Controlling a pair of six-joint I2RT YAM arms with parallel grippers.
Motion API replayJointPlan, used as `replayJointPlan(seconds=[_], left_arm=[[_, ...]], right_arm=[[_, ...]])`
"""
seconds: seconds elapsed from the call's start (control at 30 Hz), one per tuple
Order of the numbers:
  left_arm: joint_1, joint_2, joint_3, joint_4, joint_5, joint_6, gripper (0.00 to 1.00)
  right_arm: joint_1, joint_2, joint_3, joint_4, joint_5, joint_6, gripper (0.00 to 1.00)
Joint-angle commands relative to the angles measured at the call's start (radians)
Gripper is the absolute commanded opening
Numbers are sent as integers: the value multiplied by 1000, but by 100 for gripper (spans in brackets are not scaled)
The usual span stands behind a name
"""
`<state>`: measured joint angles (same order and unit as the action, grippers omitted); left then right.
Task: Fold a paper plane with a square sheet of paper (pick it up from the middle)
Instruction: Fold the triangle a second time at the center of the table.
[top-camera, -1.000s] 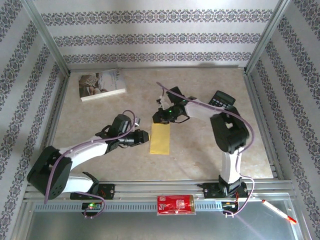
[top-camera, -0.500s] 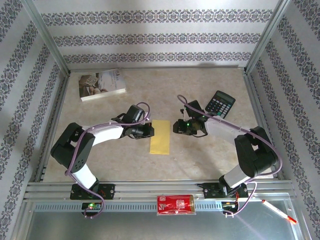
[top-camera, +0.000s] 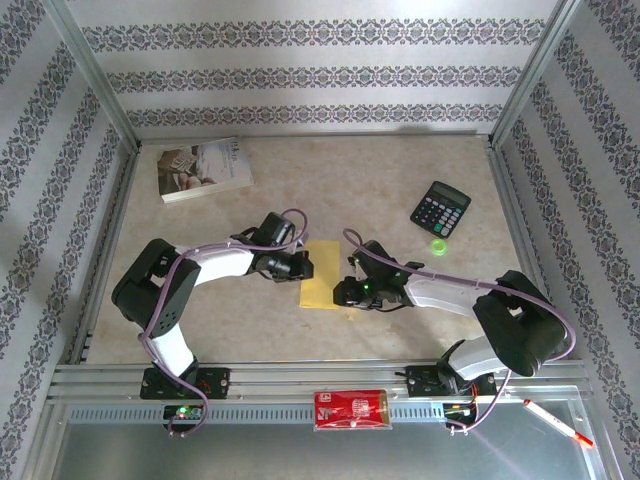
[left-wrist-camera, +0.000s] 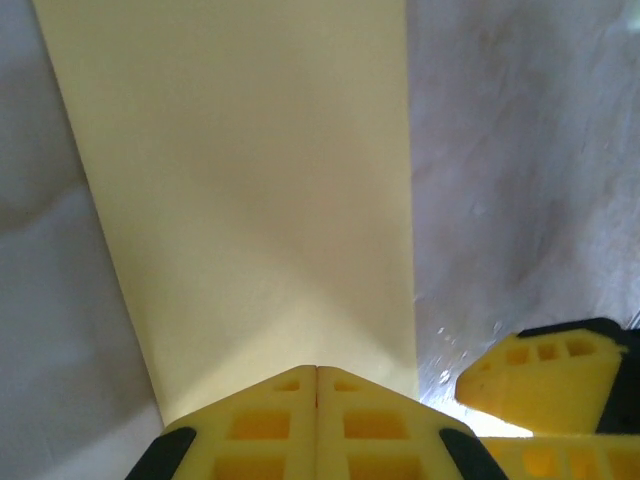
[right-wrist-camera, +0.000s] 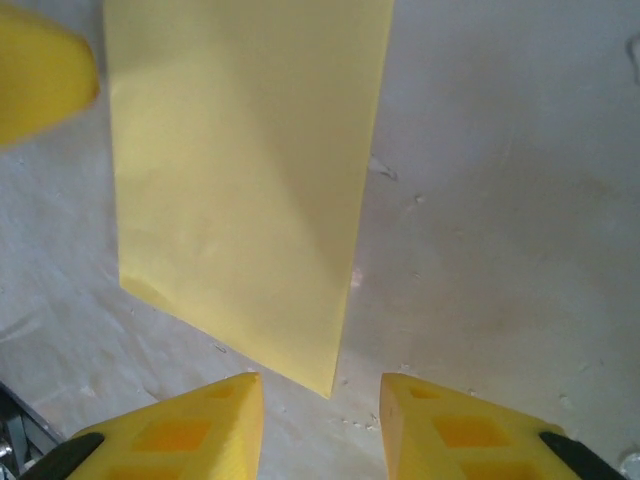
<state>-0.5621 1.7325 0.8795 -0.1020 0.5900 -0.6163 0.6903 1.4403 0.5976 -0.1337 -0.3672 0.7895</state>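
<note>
Both arms had shifted within the last second: the right arm swung from the far side of the sheet, beside the calculator (top-camera: 441, 208), down to the sheet's near right corner, and the left arm drew in from the near left over the sheet's left long edge. The sheet itself had not moved. Item one, square sheet of paper (top-camera: 322, 274): yellow, already folded to a narrow rectangle, not yet a dart; it lay flat in the middle of the bench (top-camera: 400, 170), long axis running near to far. Item two, left pincer (top-camera: 303, 266): fingers pressed together, tips over the sheet, inside the left long edge about midway along it, and pointing across the sheet. Whether they rested on the paper or nipped it could not be told. Item three, right pincer (top-camera: 343, 292): fingers apart and empty, the sheet's near right corner lying just ahead of the gap, a little toward one finger. Governing relation: the sheet lay under the left pincer's tips, with only the right pincer at its edge, by the near right corner. Judgement: the next fold probably called for the closed left pincer to pin the sheet while the right took the corner in front of it. Other stock: book (top-camera: 204, 168) at the far left, red packet (top-camera: 350, 408) on the front rail.
</note>
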Motion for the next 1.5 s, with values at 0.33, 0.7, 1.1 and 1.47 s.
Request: replayJointPlan(seconds=[0.33,0.7,1.1,1.47], left_arm=[[-12,1,-72,-29,5,7,0],[-11,9,-87,-18,5,0,0],[-12,13,-93,-17,5,5,0],[-12,15,-92,-21,5,11,0]], right_arm=[[25,1,-42,147,-14,121,36],[34,34,-73,186,-15,156,35],[47,76,-84,279,-48,203,33],[46,70,-76,300,-59,210,28]])
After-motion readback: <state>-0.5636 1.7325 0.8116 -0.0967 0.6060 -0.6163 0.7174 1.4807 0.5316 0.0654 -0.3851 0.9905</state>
